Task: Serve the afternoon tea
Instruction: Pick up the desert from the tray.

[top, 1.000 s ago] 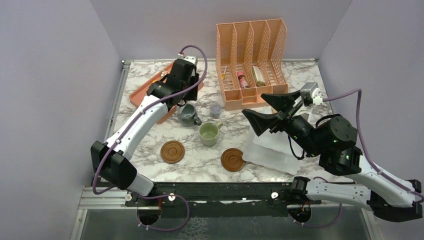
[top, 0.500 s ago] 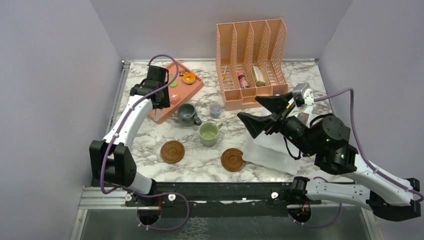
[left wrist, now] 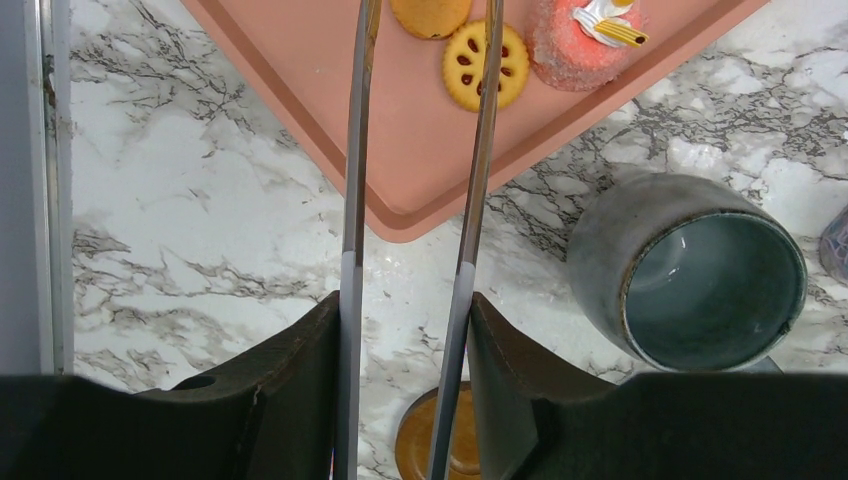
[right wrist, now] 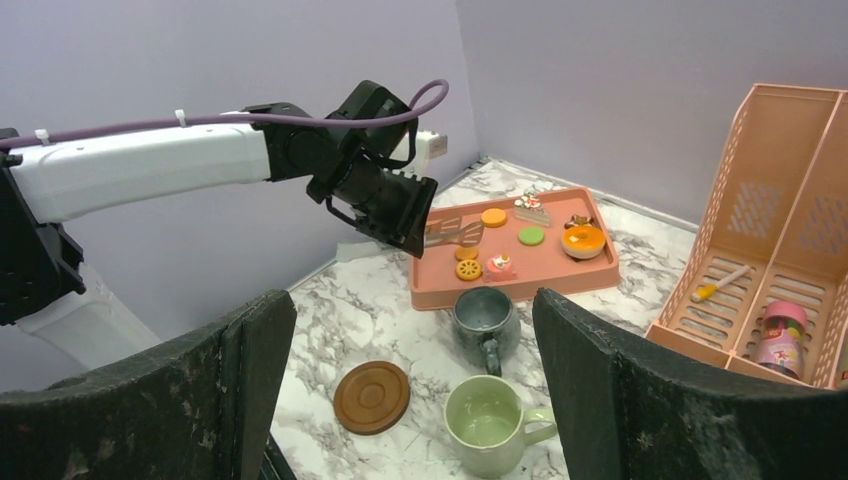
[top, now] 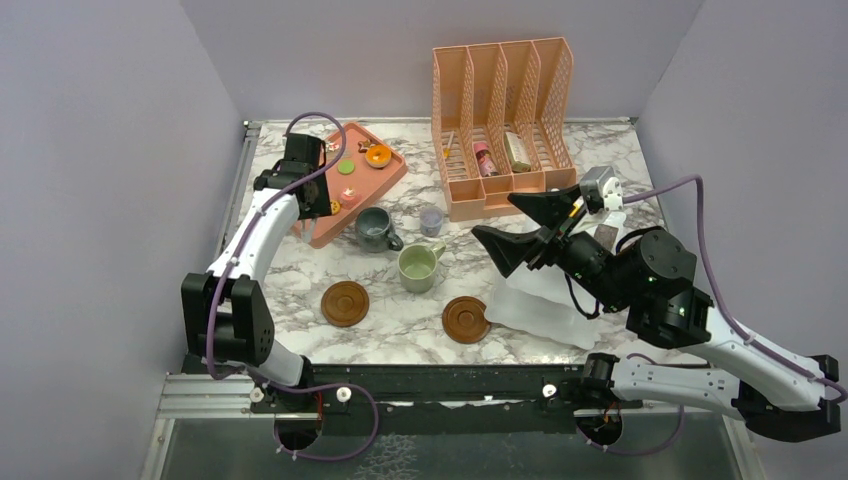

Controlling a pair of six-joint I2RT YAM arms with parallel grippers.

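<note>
The grey-blue mug (top: 374,228) and pale green mug (top: 418,267) stand mid-table. Two brown coasters (top: 345,302) (top: 465,319) lie nearer, both bare. Toy cookies, a donut (top: 378,154) and cakes lie on the peach tray (top: 325,225). My left gripper (top: 308,208) holds metal tongs (left wrist: 355,150), whose blades reach over the tray's near corner beside a yellow cookie (left wrist: 485,65) and a pink cake (left wrist: 585,35). My right gripper (top: 497,217) is open and empty, held above the table right of the mugs. Its wrist view shows the green mug (right wrist: 487,420) and one coaster (right wrist: 371,396).
A tiny lilac cup (top: 431,220) stands beside the grey-blue mug. A peach slotted organizer (top: 505,120) at the back holds a pink bottle (top: 484,158). A crumpled white plastic sheet (top: 540,300) lies under my right arm. Purple walls close in on both sides.
My left arm has swung left from over the grey-blue mug to the tray's left corner, uncovering the tray's treats. My right gripper has shifted slightly left, still open.
</note>
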